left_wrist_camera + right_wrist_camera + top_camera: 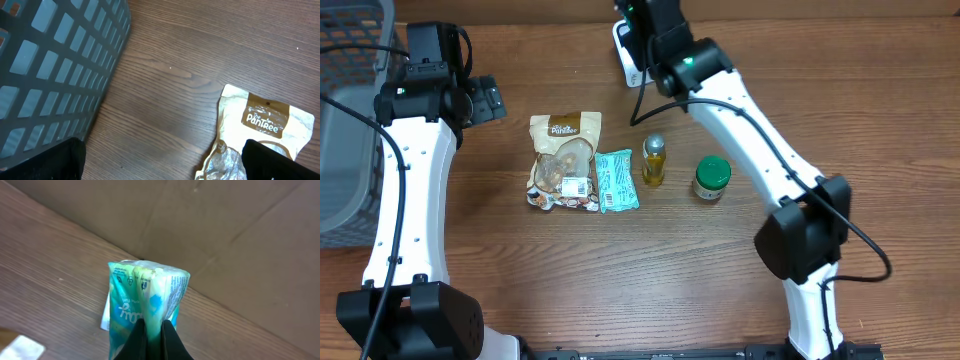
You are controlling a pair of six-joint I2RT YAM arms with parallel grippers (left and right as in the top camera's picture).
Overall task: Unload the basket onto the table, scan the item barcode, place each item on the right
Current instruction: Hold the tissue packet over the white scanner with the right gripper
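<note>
In the right wrist view my right gripper (153, 325) is shut on the crimped edge of a teal and green packet (145, 290), held upright above the wood table near a cardboard wall. Small print shows along the packet's top, but I cannot make out a barcode. In the overhead view that arm's wrist (670, 50) sits at the back edge, over a white object (623, 48). My left gripper (162, 162) stands open over bare table, between the basket and a Pantree pouch (265, 122), with nothing between its fingers (42, 160).
On the table lie the Pantree pouch (563, 160), a second teal packet (616, 180), a small gold-liquid bottle (653, 160) and a green-lidded jar (711, 178). A grey mesh basket (350, 120) stands at the far left. A cardboard wall (225, 235) backs the table.
</note>
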